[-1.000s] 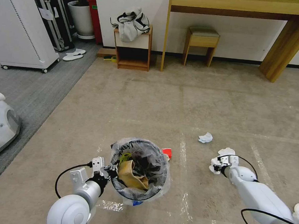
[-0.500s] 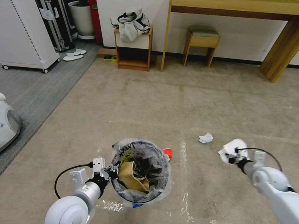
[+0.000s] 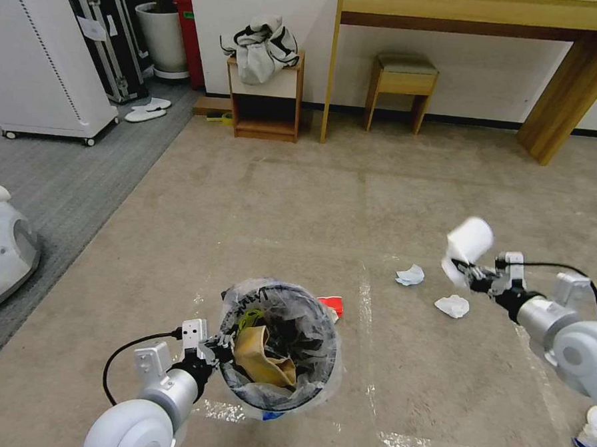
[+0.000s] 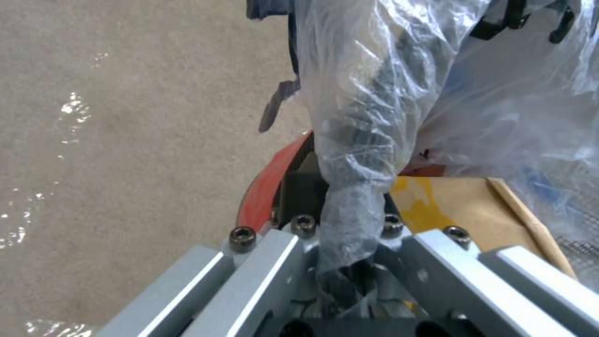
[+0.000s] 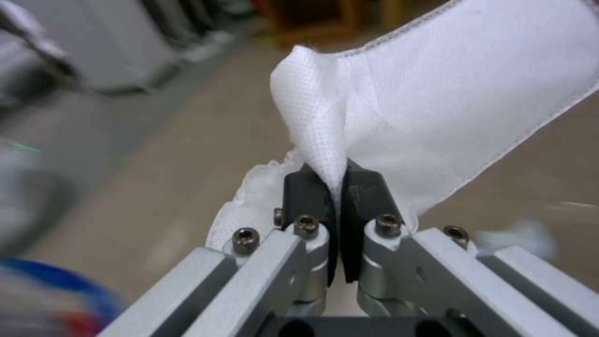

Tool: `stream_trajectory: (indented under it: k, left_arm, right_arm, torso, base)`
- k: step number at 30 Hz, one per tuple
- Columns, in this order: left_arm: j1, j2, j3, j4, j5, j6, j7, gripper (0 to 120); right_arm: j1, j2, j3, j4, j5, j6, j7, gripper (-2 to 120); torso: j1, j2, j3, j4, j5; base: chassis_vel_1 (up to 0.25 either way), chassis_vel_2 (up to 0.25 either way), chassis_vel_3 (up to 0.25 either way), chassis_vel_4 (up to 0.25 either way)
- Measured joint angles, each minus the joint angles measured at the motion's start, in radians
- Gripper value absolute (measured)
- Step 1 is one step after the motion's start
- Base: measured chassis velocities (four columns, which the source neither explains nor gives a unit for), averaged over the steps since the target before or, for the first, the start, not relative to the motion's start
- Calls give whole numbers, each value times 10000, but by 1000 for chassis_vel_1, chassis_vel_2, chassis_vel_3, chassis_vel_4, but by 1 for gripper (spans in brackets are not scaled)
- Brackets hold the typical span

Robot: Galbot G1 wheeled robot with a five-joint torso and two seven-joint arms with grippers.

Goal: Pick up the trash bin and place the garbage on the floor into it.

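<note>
The trash bin [image 3: 278,349], lined with a clear bag and holding a brown paper bag [image 3: 259,358], is gripped at its rim by the left pincer [image 3: 220,348]. A flat white insole-like piece [image 3: 468,249] is pinched in the closed right pincer [image 3: 466,271] above the carpet [image 3: 312,211]. Two crumpled tissues [image 3: 410,275] lie nearby.

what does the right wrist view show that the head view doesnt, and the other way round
Right wrist view alone: the finger pads pinching a fold of the white woven piece, stitched along its edge. Head view alone: the left gripper holding the trash bin by its rim, and two crumpled tissues on the floor. Both: the right gripper shut on that white piece, lifted off the carpet.
</note>
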Motion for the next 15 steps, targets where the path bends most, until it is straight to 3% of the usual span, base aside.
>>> stream_trajectory:
  k: [4,15]
  left_arm:
    - [33,42,-96,-14,9,-15,66,1]
    - [17,12,-109,-12,52,-60,150,1]
  right_arm:
    - [32,-19,17,816,1256,-262,-597,1]
    - [-104,-264,-139,2522,3715,-724,-1049,1]
  torso:
    - [0,0,1,-1,0]
    - [0,0,1,-2,-1]
  base:
    - [0,0,0,0]
    - [0,0,0,0]
